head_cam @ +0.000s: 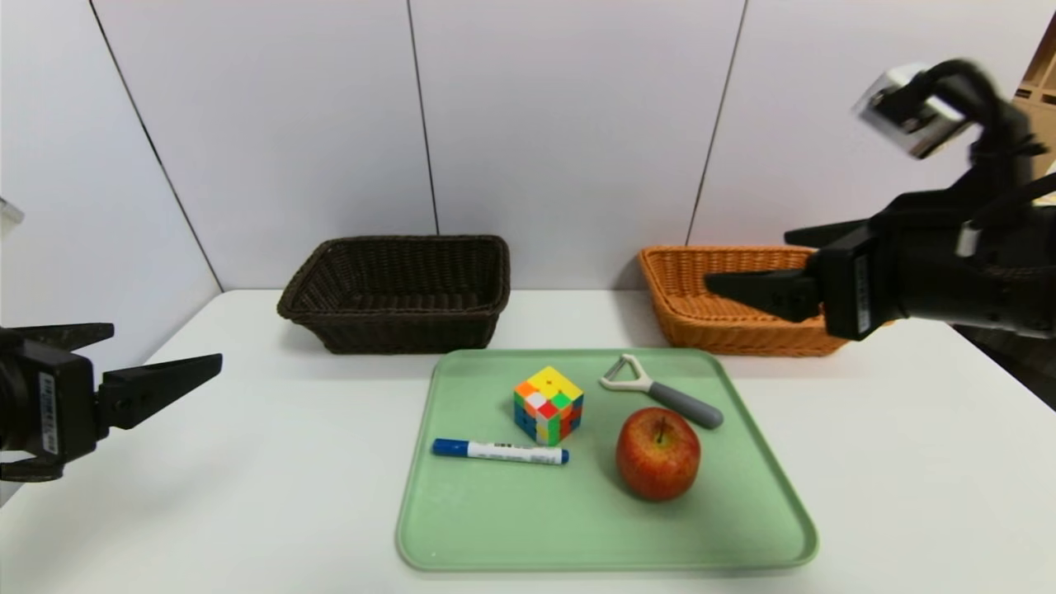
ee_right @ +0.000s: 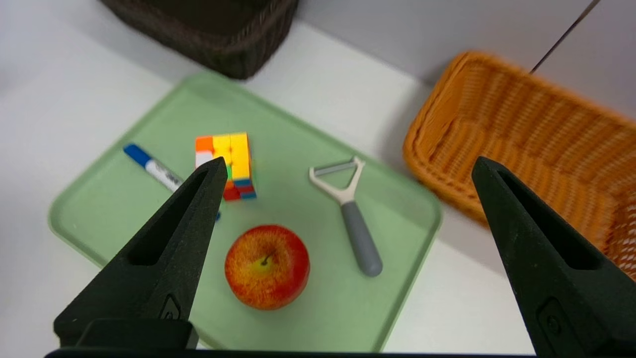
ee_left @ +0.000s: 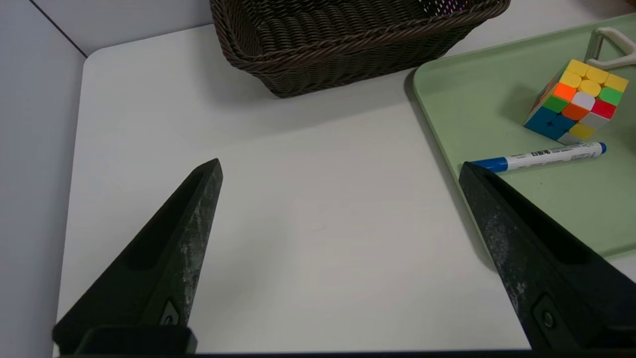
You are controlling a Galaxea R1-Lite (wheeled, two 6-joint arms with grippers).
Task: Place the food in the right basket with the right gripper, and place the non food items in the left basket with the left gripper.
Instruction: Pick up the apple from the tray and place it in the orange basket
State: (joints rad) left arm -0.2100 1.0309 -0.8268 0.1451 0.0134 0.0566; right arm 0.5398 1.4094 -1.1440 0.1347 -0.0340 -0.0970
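A green tray (head_cam: 495, 528) holds a red apple (head_cam: 657, 454) (ee_right: 267, 266), a colourful puzzle cube (head_cam: 549, 404) (ee_left: 576, 102), a blue-capped white marker (head_cam: 499, 450) (ee_left: 541, 158) and a grey-handled peeler (head_cam: 664, 394) (ee_right: 355, 233). The dark brown basket (head_cam: 396, 322) stands behind the tray on the left, the orange basket (head_cam: 734, 334) on the right. My right gripper (head_cam: 747, 260) (ee_right: 349, 161) hangs open and empty, high over the orange basket's front and the tray's right edge. At the table's left edge my left gripper (head_cam: 165, 345) (ee_left: 340, 164) is open over bare table, empty.
White table (head_cam: 907, 462) with grey wall panels close behind the baskets. Bare table lies between the left gripper and the tray, and to the right of the tray.
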